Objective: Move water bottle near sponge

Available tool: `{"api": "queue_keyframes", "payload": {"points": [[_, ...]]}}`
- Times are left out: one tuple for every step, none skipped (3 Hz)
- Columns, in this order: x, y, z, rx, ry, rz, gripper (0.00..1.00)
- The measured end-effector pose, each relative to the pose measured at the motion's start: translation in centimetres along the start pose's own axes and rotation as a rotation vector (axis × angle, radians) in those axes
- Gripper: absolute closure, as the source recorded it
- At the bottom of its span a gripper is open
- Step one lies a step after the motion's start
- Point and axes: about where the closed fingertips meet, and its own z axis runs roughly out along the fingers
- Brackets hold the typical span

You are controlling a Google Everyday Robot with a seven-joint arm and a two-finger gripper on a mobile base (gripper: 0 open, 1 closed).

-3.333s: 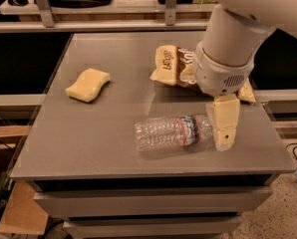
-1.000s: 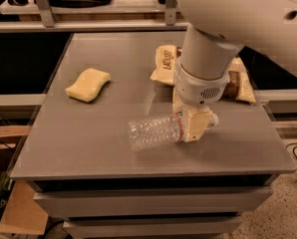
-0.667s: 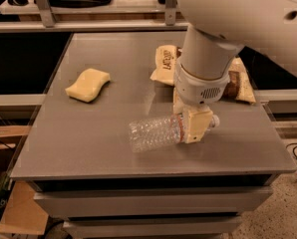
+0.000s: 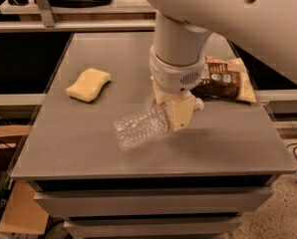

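The water bottle (image 4: 140, 127) is a clear ribbed plastic bottle, held lifted and tilted above the grey table (image 4: 228, 148), its base pointing down-left. My gripper (image 4: 175, 111) is shut on the bottle's neck end, with its cream fingers (image 4: 182, 114) covering the label; the white cap peeks out at the right. The sponge (image 4: 88, 84), pale yellow and flat, lies on the table's left side, well to the upper left of the bottle and apart from it.
A brown and cream snack bag (image 4: 224, 78) lies at the table's right, partly behind my arm (image 4: 181, 44). The table's front edge is close below the bottle. A cardboard box (image 4: 19, 208) sits on the floor at lower left.
The bottle has been gripped and lifted off the table. The gripper has carried it left, tilting it.
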Motion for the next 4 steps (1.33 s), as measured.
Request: {"api": "queue_keyframes", "payload": {"points": [[-2.7, -3.2, -1.2, 0.015, 0.071, -0.154, 1.00], [-5.0, -7.5, -1.4, 0.024, 0.085, -0.289, 1.00], [-5.6, -8.2, -1.7, 0.053, 0.074, -0.296, 1.00], [-5.9, -8.8, -1.8, 0.072, 0.075, -0.306, 1.00]]}}
